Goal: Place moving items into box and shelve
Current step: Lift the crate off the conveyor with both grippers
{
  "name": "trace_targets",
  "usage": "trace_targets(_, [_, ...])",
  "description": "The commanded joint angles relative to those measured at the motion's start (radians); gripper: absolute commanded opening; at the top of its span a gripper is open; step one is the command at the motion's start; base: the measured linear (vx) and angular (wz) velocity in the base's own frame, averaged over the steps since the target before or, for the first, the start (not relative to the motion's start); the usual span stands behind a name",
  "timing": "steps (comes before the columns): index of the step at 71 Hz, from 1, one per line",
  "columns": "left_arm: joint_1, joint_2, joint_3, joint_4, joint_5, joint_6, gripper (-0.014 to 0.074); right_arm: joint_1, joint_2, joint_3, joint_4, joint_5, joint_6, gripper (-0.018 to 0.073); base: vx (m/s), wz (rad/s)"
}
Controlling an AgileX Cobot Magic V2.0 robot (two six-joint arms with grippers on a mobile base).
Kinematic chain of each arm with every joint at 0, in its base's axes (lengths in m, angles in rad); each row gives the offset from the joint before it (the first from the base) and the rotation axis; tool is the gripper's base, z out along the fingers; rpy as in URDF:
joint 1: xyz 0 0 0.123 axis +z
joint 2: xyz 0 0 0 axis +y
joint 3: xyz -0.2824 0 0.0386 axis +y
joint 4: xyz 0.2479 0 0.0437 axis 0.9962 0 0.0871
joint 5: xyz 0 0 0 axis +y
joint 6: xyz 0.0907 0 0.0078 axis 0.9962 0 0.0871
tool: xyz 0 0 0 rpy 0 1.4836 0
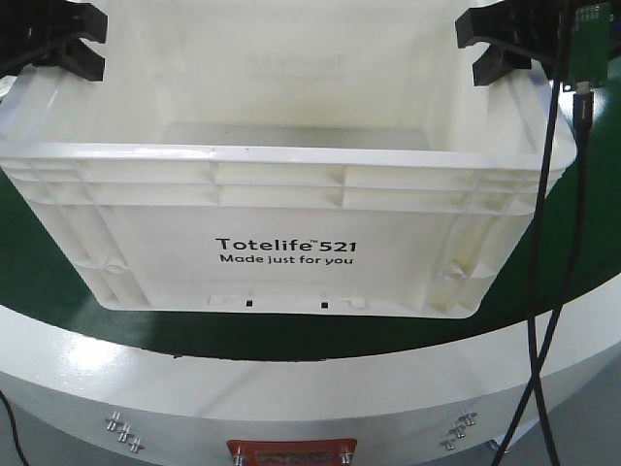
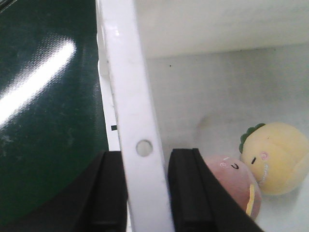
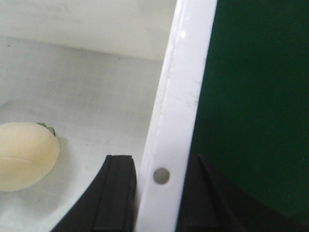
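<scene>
The left gripper (image 1: 70, 44) is clamped on the left rim of the box, with one finger outside the wall and the other inside. The white box (image 1: 281, 243), printed "Totelife 521", is held up above the green table (image 1: 58, 291). On its floor, near the left wall, a pink plush (image 2: 236, 188) and a yellow plush (image 2: 277, 157) lie touching. The right gripper (image 1: 505, 44) pinches the right rim likewise, its jaws astride the wall.
</scene>
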Motion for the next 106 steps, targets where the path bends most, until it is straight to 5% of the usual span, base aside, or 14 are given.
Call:
trace_targets(1, [-0.007,-0.053,-0.047,-0.064,-0.116,0.02,-0.002,0.0,-0.055,-0.041,0.036,-0.105,-0.046,-0.0012,0.0,0.0])
trace_targets(106, [-0.007,-0.048,-0.044,-0.064,-0.111,0.02,-0.002,0.0,-0.055,-0.04,0.036,-0.095,-0.046,-0.0012,-0.03,0.01])
